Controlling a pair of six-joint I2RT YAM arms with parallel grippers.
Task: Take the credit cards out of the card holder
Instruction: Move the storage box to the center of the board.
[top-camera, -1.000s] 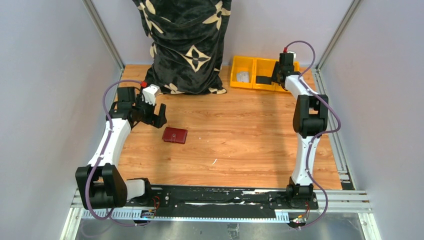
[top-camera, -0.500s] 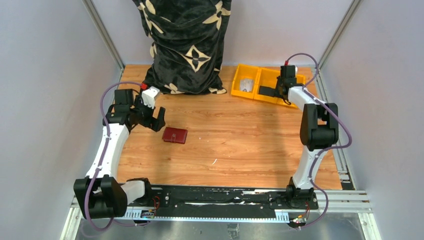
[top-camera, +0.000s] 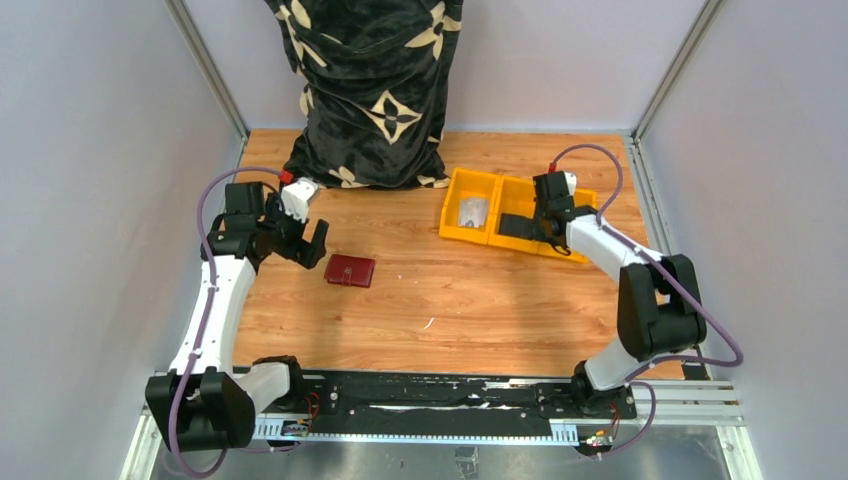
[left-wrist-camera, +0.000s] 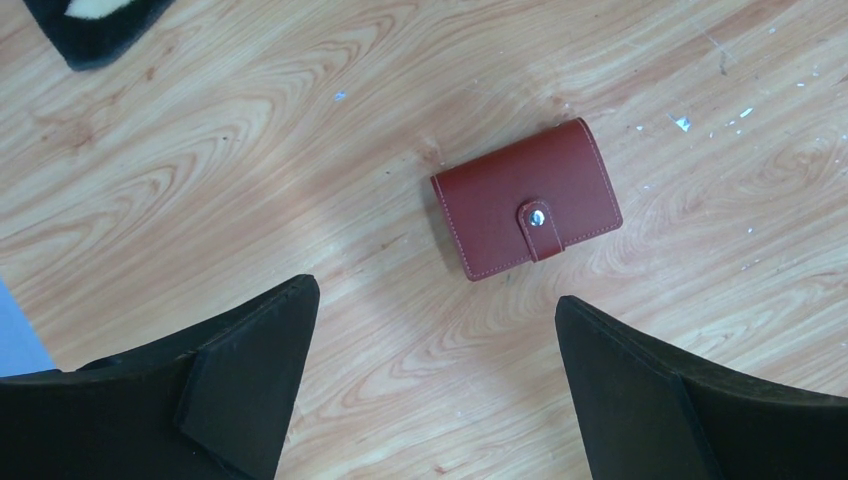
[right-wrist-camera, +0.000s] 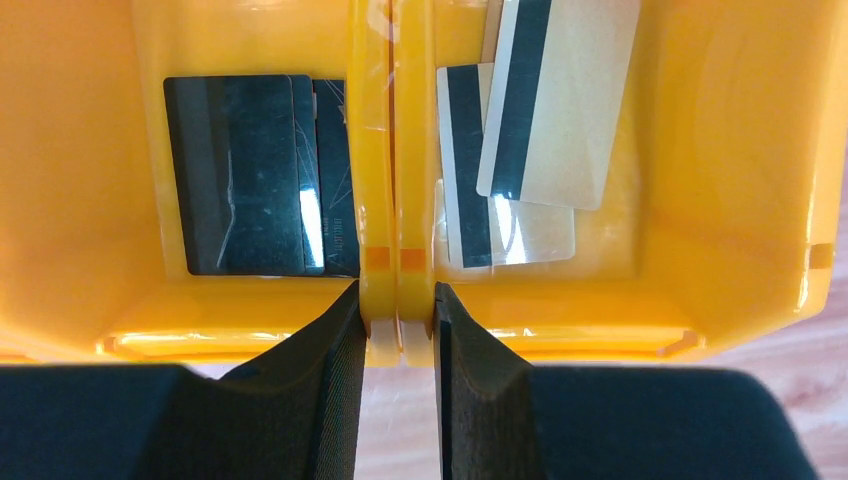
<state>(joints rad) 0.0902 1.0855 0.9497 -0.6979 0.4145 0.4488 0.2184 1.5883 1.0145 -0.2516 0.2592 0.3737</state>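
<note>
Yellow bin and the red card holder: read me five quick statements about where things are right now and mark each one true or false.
1. The card holder lies closed on the table, strap snapped. True.
2. The left gripper is shut on the card holder. False: its jaws stand open above the table, and the holder lies free.
3. The right gripper pinches the yellow bin at the wall between two compartments. True.
4. The bin holds no cards. False: tan credit cards with dark stripes lie in one compartment, dark cards in the next.
5. The card holder sits inside the bin. False: it lies on the bare wood, apart from it.
</note>
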